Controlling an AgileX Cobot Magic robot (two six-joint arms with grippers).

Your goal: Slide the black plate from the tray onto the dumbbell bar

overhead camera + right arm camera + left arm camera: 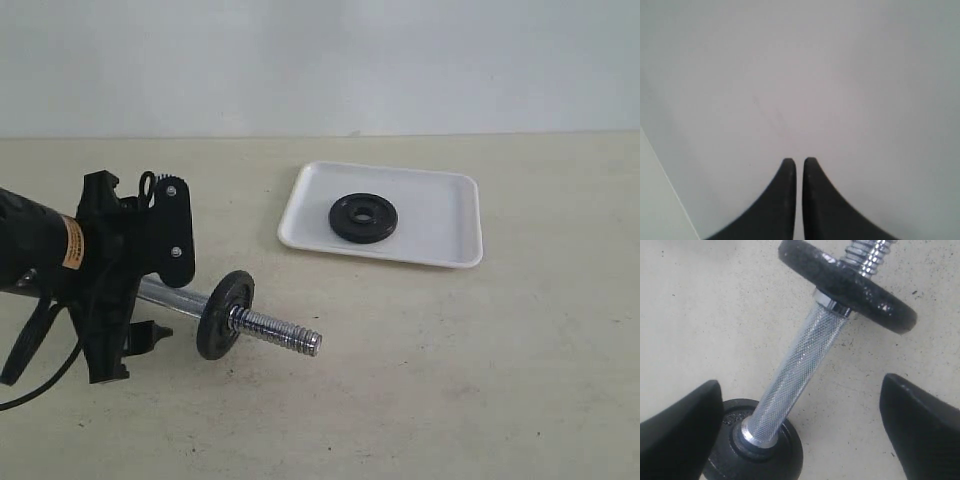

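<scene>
The black plate (363,217) lies flat in the middle of the white tray (440,215), far from both grippers. The dumbbell bar (275,330) lies at the front left, its threaded end pointing right. One black disc (222,314) sits on that end, and the left wrist view shows this disc (850,285) and another disc (760,455) at the bar's other end. My left gripper (160,280) stands open astride the knurled middle of the bar (800,370), its fingers (920,425) apart from the metal. My right gripper (799,162) is shut and empty, facing a blank pale surface.
The beige table (480,370) runs on to the right of the bar and in front of the tray. A pale wall (320,60) stands behind the table. The left arm's cable (40,385) hangs near the front left corner.
</scene>
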